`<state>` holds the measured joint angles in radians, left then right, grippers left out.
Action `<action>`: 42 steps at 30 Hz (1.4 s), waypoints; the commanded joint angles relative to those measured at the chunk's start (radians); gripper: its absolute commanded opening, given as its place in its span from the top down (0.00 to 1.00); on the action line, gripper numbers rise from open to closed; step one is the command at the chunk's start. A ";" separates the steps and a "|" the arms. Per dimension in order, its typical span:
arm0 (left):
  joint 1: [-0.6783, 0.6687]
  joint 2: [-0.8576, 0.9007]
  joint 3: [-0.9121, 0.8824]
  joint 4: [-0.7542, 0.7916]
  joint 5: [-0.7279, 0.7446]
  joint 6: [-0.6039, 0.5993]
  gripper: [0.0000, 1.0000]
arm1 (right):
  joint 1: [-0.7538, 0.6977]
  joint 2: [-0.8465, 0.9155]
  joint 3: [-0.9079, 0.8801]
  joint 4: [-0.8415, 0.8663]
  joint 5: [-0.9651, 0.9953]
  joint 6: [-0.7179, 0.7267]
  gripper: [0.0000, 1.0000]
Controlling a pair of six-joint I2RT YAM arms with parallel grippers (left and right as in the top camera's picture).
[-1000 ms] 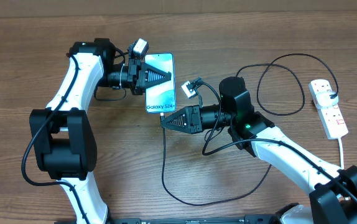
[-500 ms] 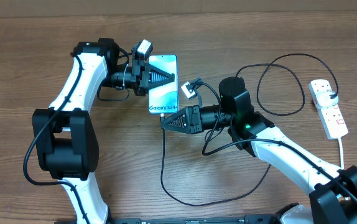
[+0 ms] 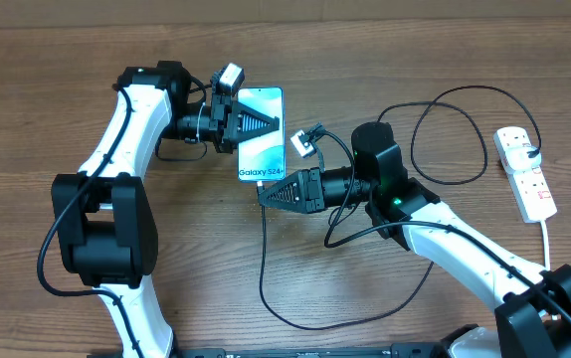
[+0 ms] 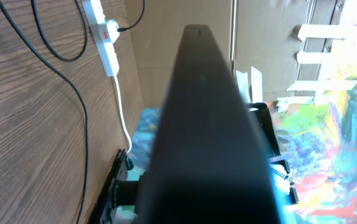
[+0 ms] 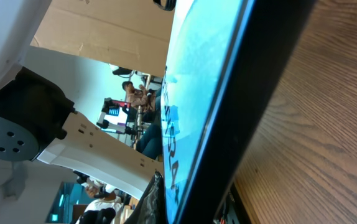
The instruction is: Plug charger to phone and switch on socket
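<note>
The phone (image 3: 264, 159) shows its light-blue screen with dark text near the end facing my right arm. My left gripper (image 3: 277, 122) reaches over it from the left and is shut on the phone; its dark finger (image 4: 203, 137) fills the left wrist view. My right gripper (image 3: 262, 195) is shut, its tip at the phone's near end, and the charger (image 3: 262, 268) cable comes out from under it. The connector tip is visible. The phone's screen and dark edge (image 5: 197, 81) fill the right wrist view. The socket (image 3: 526, 174) lies at the far right.
The black cable loops over the wooden table (image 3: 196, 259) in front of my right arm and curls back up towards the socket (image 4: 104, 37). A white cord (image 3: 547, 239) runs from the socket to the table's near edge.
Over the last second my left gripper and the phone shifted slightly to the right. The right gripper has stayed at the phone's near end.
</note>
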<state>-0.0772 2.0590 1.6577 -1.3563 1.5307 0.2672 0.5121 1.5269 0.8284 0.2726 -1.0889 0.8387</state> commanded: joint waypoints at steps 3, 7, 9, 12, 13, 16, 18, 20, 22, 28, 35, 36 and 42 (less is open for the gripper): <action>-0.007 -0.029 0.009 -0.003 0.032 -0.006 0.96 | -0.017 -0.023 0.010 0.010 0.034 0.007 0.96; -0.006 -0.029 0.009 -0.002 0.030 -0.006 0.96 | -0.017 -0.023 0.010 0.010 0.034 0.007 0.96; -0.004 -0.029 0.009 0.000 0.030 -0.006 0.96 | -0.017 -0.023 0.010 0.010 0.034 0.007 0.96; 0.002 -0.029 0.009 0.000 0.030 -0.006 0.96 | -0.017 -0.023 0.010 0.010 0.034 0.007 0.96; 0.003 -0.029 0.009 0.000 0.030 -0.006 0.96 | -0.017 -0.023 0.010 0.010 0.034 0.007 0.96; 0.009 -0.029 0.009 0.000 0.030 -0.006 0.96 | -0.017 -0.023 0.010 0.010 0.034 0.007 0.96; 0.011 -0.029 0.009 0.000 0.030 -0.006 0.96 | -0.017 -0.023 0.010 0.010 0.034 0.007 0.96; 0.013 -0.029 0.009 0.000 0.030 -0.006 0.96 | -0.017 -0.023 0.010 0.010 0.034 0.007 0.96; 0.013 -0.029 0.009 0.000 0.030 -0.006 0.96 | -0.017 -0.023 0.010 0.010 0.034 0.006 0.96; 0.013 -0.029 0.009 0.000 0.030 -0.006 0.96 | -0.017 -0.023 0.010 0.010 0.035 0.006 0.96; 0.012 -0.029 0.009 0.000 0.030 -0.006 0.96 | -0.017 -0.023 0.010 0.010 0.058 0.008 0.96; 0.012 -0.029 0.009 -0.001 0.030 -0.006 0.96 | -0.017 -0.023 0.010 0.010 0.061 0.011 0.96; 0.011 -0.029 0.009 0.000 0.029 -0.006 0.96 | -0.017 -0.023 0.010 0.011 0.098 0.061 0.96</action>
<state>-0.0639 2.0590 1.6577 -1.3521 1.5295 0.2668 0.5102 1.5265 0.8284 0.2756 -1.0634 0.8589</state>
